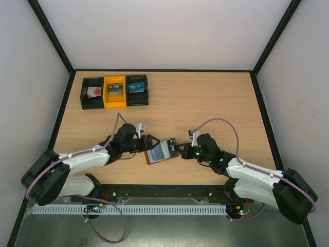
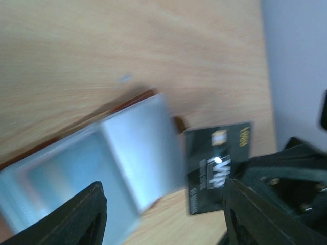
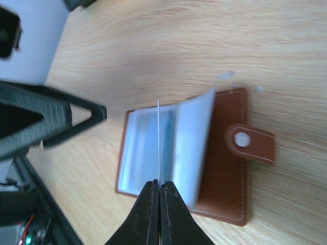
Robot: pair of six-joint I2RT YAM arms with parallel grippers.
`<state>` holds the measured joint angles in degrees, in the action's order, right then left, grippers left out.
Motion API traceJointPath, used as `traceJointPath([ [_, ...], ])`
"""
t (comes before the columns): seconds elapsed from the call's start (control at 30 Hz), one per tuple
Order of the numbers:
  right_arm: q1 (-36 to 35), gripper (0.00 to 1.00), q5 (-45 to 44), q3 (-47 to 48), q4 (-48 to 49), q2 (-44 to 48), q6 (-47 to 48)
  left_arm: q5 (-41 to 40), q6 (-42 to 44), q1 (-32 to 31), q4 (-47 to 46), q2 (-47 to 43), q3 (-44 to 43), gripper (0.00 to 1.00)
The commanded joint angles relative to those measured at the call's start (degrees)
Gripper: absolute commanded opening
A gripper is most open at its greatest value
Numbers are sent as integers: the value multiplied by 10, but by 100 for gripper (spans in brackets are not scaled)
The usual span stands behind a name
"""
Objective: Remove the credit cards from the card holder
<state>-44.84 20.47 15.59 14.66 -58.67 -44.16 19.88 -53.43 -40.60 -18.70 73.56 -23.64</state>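
The brown card holder [image 1: 158, 152] lies open on the table between both arms, its grey-blue pocket leaves [image 3: 194, 143] fanned up and its tab [image 3: 249, 144] to one side. My right gripper [image 3: 159, 185] is shut on the black card [image 2: 217, 166], which is marked VIP. The card is edge-on in the right wrist view [image 3: 159, 138] and is over the holder's edge. My left gripper [image 2: 163, 204] is open, its fingers [image 2: 82, 217] spread wide above the holder's back left edge. The blue card does not show distinctly; a blue tint lies inside a pocket.
Three small bins stand in a row at the table's back left: black [image 1: 93, 93], yellow [image 1: 114, 91], black [image 1: 137, 90], each with something in it. White walls close in the table on three sides.
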Motion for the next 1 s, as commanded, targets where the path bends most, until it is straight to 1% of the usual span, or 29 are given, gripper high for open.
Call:
traceJointPath([
  [0.0, 2, 2, 51, 42, -101, 60, 72, 22, 81, -2, 101, -68, -63, 66],
  [0.2, 2, 2, 140, 79, -156, 113, 117, 74, 171, 1, 209, -143, -122, 68],
  [0.27, 2, 2, 179, 80, -145, 128, 110, 102, 194, 2, 236, -163, -133, 67],
  [0.37, 2, 2, 240, 80, -113, 141, 94, 150, 218, 2, 252, -182, -139, 63],
  [0.5, 2, 2, 283, 78, -83, 157, 80, 186, 237, 2, 268, -195, -140, 56],
  [0.67, 2, 2, 312, 76, -55, 165, 56, 205, 241, 2, 264, -195, -137, 48],
  [0.73, 2, 2, 317, 76, -52, 166, 54, 210, 245, 2, 262, -192, -134, 47],
  [0.83, 2, 2, 315, 75, -53, 165, 53, 237, 242, 2, 241, -190, -125, 46],
  [0.97, 2, 2, 317, 69, -41, 167, 42, 262, 236, 2, 220, -192, -116, 39],
])
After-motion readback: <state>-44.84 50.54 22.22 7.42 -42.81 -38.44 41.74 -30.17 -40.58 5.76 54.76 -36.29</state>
